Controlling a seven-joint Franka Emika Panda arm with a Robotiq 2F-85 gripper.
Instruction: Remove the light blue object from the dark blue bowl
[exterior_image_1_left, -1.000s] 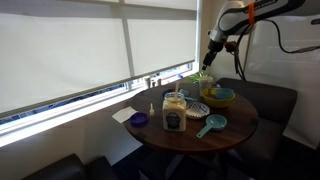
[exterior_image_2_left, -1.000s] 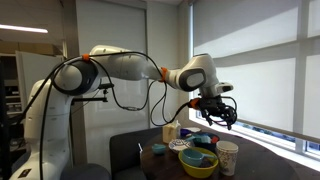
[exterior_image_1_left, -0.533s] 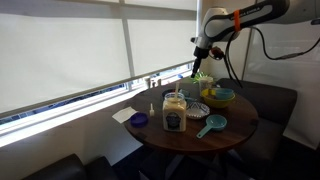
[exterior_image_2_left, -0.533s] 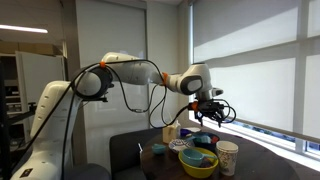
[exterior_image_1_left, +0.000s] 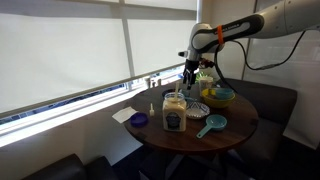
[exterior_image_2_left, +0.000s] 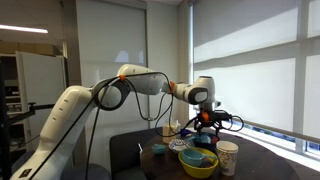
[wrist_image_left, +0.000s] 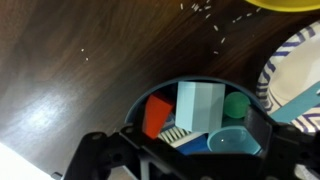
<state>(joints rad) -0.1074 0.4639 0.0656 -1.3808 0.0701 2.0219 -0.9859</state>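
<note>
The dark blue bowl (wrist_image_left: 140, 100) fills the lower middle of the wrist view. In it lie a pale light blue block (wrist_image_left: 200, 107), a red block (wrist_image_left: 155, 115), a green ball (wrist_image_left: 236, 105), a brighter blue round cup (wrist_image_left: 232, 143) and a striped piece. My gripper (wrist_image_left: 190, 152) is open, with one finger at each side of the bowl, just above its contents and holding nothing. In both exterior views the gripper (exterior_image_1_left: 190, 76) (exterior_image_2_left: 204, 122) hangs low over the bowl (exterior_image_1_left: 177, 95).
On the round dark wood table (exterior_image_1_left: 235, 128) stand a yellow-rimmed bowl (exterior_image_1_left: 219, 96), a striped plate (exterior_image_1_left: 196, 108), a teal scoop (exterior_image_1_left: 210, 125) and a small dark purple-blue dish (exterior_image_1_left: 139, 120). A paper cup (exterior_image_2_left: 227, 157) stands near the table edge. Windows with blinds are behind the table.
The arm has swung down and across from high above the table to just over the dark blue bowl. The objects on the table have not moved.
</note>
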